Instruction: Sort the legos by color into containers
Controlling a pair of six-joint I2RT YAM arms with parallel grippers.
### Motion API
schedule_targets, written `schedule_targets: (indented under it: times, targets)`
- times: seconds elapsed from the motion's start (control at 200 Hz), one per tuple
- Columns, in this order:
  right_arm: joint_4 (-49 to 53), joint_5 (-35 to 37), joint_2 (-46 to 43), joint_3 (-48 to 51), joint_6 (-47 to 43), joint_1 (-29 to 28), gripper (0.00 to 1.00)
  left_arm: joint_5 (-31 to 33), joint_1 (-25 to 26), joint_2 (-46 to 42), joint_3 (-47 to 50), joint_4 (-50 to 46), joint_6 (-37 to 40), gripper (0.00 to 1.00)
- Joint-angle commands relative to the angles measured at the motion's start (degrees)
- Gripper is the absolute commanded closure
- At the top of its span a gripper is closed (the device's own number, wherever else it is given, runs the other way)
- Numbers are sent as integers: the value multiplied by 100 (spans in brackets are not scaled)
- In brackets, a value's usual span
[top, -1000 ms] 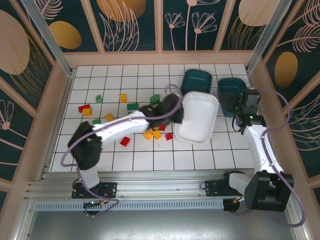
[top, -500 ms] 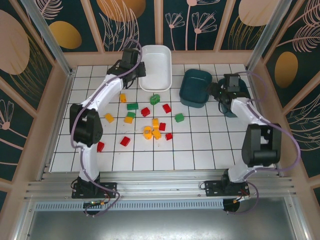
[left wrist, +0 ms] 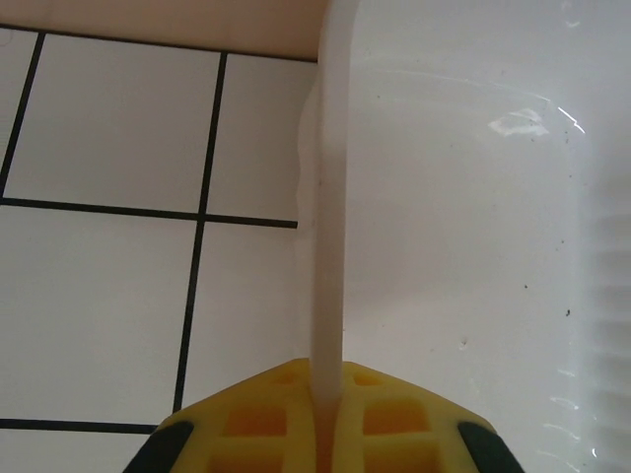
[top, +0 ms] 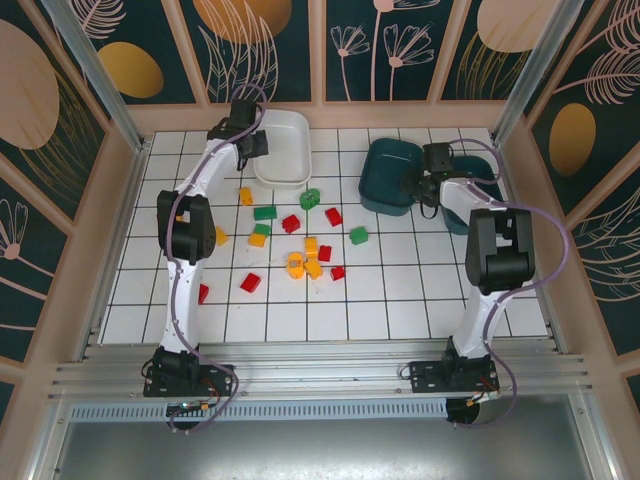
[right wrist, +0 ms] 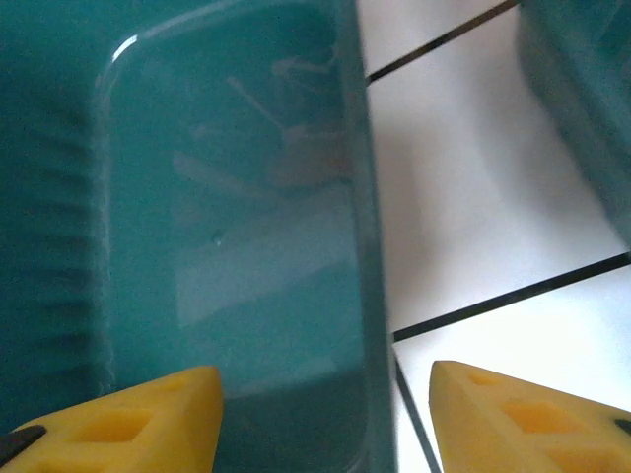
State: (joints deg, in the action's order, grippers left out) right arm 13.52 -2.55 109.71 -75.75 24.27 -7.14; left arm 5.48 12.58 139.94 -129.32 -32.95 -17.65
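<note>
okay, your left gripper is pinched together on the left wall of the white rounded-rectangular plastic bin, with the thin wall squeezed between the two yellow fingers. that bin sits at 11 o'clock on the white tiled table, close to the far edge. your right gripper has its fingers apart, straddling the right wall of the first dark teal plastic bin at 1 o'clock. the wall runs between the fingers and you can't see either one pressing on it. the second dark teal plastic bin is just beside the first at 2 o'clock, partly under the right arm. the small red, green and yellow-orange plastic lego bricks lie loose on the tiles around the centre, at 6 o'clock from the white bin and 8 o'clock from the teal ones. one green brick is near the white bin's near edge. one red brick lies off at 8 o'clock, well apart from the rest, beside the left arm.
</note>
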Motion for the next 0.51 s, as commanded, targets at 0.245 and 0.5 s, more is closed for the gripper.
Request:
schedule_targets:
  times: [0.245,0.5]
  targets:
    - [50,34,422,-416,-26,-390,77,-114,65,-109,776,302,482,100]
    - [169,162,885,-1115,-290,-790,86,-280,67,-446,1396,562,655,100]
